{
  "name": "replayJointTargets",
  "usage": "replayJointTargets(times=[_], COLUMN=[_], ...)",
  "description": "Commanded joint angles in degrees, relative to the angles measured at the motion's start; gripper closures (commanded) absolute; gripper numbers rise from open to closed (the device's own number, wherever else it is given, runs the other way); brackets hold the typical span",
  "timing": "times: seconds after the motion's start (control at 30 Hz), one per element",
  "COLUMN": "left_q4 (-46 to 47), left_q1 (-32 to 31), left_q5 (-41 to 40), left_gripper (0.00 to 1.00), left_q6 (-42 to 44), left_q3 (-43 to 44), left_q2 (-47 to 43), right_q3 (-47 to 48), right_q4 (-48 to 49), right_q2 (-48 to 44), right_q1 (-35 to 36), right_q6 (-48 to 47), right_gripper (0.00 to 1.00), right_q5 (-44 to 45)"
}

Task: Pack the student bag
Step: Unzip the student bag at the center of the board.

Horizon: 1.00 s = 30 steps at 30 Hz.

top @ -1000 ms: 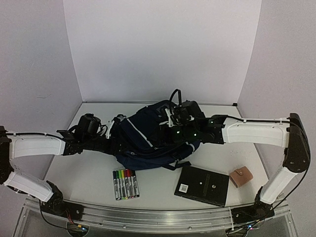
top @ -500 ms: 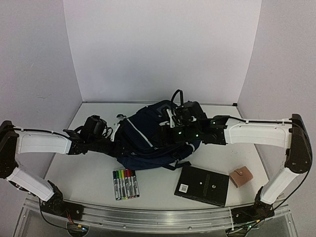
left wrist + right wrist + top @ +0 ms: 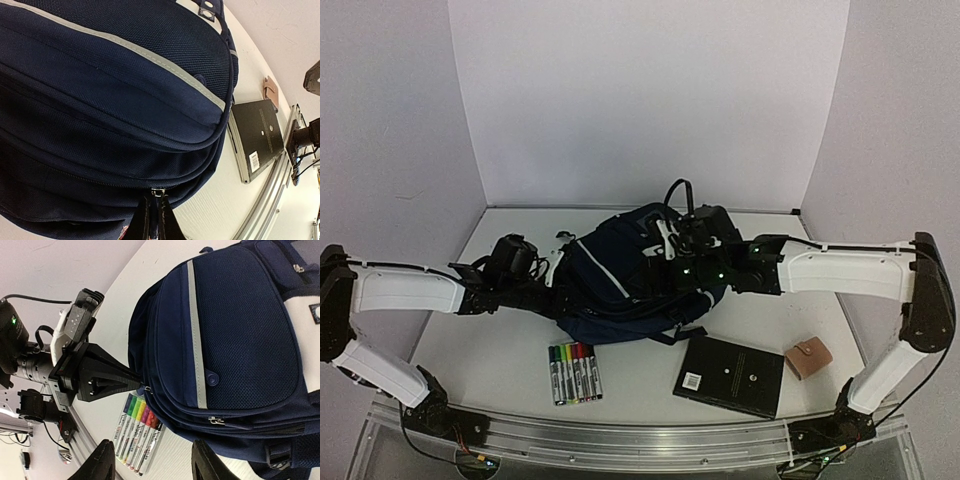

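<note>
The zipper pull (image 3: 158, 192) of the student bag (image 3: 110, 100) is pinched by the left pincer (image 3: 154, 222) — with the right pincer (image 3: 152, 456) held open above, the unbraced bag may be dragged.

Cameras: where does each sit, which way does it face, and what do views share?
Top external: above and behind the bases, looking down at the table; left arm and right arm flank the student bag.
Left wrist: low beside the bag, facing its zipper; left gripper shut on the zipper pull.
Right wrist: above the bag, facing the left arm; right gripper open.
Shared: bag in all; markers in top and right wrist.
</note>
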Motion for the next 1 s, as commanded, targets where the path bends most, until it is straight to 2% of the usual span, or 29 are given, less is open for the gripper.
replayJointTargets(times=[0.0,0.23,0.47,0.67,0.8,0.97], left_q4=[2.15,3.26,2.53,3.01,3.24,2.72], left_q1=[-0.11,-0.20,-0.19,-0.20,-0.24,-0.20], left_q5=[-1.64,-0.06,0.79,1.18,1.50,1.36], left_gripper=[1.00,1.00,1.00,1.00,1.00,1.00], left_q6=[-1.90,-4.21,-4.93,-5.13,-5.22,-5.17], left_q3=[1.02,1.56,2.20,2.46,2.76,3.15], left_q2=[-5.75,-12.45,-13.73,-13.25,-12.74,-13.06], right_q3=[0.73,3.71,8.39,10.68,12.62,13.37], right_q4=[1.06,1.14,1.14,1.15,1.02,0.90], right_q2=[-2.05,2.61,8.35,11.90,14.17,15.08], right_q1=[1.99,3.94,5.38,5.83,5.90,6.20], right_q6=[-10.99,-20.95,-26.33,-29.20,-32.32,-33.74], right_gripper=[0.47,0.39,0.27,0.17,0.15,0.13], right_q5=[4.45,12.14,18.58,20.69,22.75,21.04])
